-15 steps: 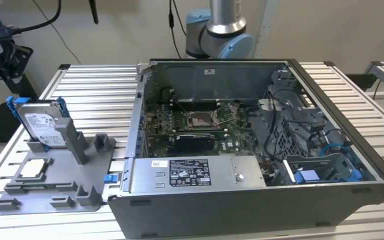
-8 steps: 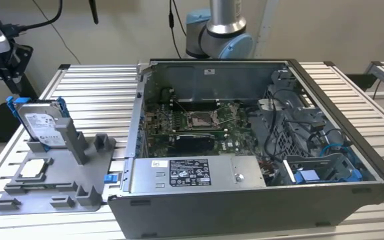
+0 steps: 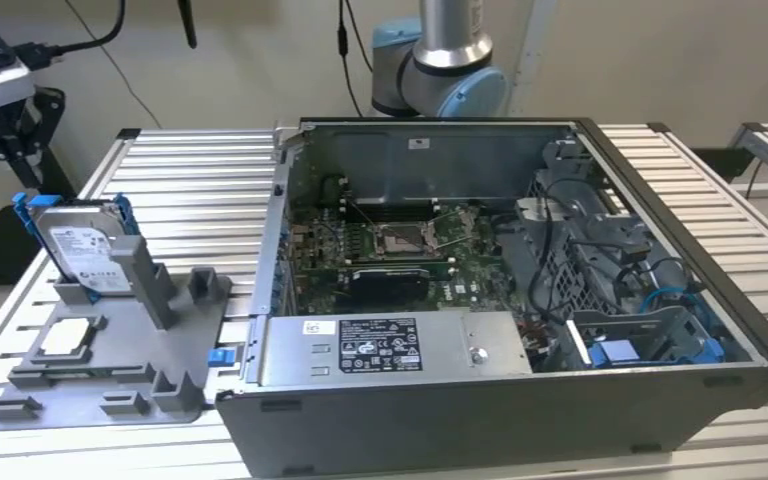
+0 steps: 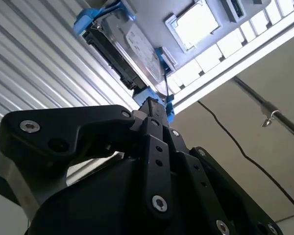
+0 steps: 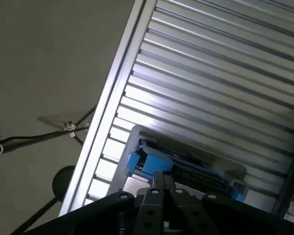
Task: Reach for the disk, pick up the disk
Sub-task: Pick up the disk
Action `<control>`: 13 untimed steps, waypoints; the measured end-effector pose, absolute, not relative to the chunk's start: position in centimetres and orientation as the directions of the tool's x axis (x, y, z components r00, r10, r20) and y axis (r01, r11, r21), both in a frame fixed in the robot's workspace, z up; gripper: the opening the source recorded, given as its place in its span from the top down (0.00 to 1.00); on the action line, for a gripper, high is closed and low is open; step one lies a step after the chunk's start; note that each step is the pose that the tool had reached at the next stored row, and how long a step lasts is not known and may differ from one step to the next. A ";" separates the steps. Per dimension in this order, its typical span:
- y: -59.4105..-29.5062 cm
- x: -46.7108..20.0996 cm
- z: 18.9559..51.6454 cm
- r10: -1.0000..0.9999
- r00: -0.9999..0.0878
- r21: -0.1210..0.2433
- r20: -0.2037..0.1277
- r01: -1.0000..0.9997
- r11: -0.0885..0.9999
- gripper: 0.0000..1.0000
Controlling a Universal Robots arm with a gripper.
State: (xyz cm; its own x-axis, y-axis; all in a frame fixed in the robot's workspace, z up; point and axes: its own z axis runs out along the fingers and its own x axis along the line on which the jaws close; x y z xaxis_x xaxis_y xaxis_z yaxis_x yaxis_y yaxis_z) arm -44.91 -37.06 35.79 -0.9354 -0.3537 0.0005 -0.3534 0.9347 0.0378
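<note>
**A:** How do the jaws stand?

**B:** Pressed together in both wrist views, with nothing between them. They are aimed along their own length at the disk (image 4: 141,46), which lies beyond the tips. I judge them apart from it, with no contact yet, so the pick-up is not done.

**A:** And the disk itself?

**B:** It stands on edge in a slot of the grey fixture (image 3: 104,378). Its labelled face is upright and a blue rail (image 3: 20,208) runs down each side. In the first wrist view you look onto its narrow upper edge.

**A:** Why upright rather than flat?

**B:** My guess is that the slot leaves the upper edge and both broad faces free, so a pinch from above has something to close on. Lying flat, it would offer only a thin rim against the plate. The slot also fixes where the disk sits and which way it is turned.

**A:** Anything close enough to get in the way?

**B:** A small square chip (image 3: 73,335) lies flat in its own frame on the same fixture, near the disk but not touching it. Grey posts rise just beside the slot.

**A:** Further out?

**B:** The fixture rests on the slatted metal worktop (image 3: 184,165). The open computer case (image 3: 518,425) stands just beside it, toward the exterior view's right. The arm (image 3: 440,65) rises behind the case.
</note>
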 end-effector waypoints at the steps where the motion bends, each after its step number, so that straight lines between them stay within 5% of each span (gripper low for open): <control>1: -37.1 -44.9 35.8 -0.371 -0.929 0.038 0.000 -0.371 0.928 1.00; 13: -37.1 -44.9 35.8 -0.562 -0.827 0.036 0.001 -0.562 0.827 1.00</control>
State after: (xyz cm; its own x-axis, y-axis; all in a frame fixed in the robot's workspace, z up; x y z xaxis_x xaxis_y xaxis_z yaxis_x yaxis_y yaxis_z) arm -44.91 -37.06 35.79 -0.8271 -0.5621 0.0009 -0.5617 0.8266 0.0360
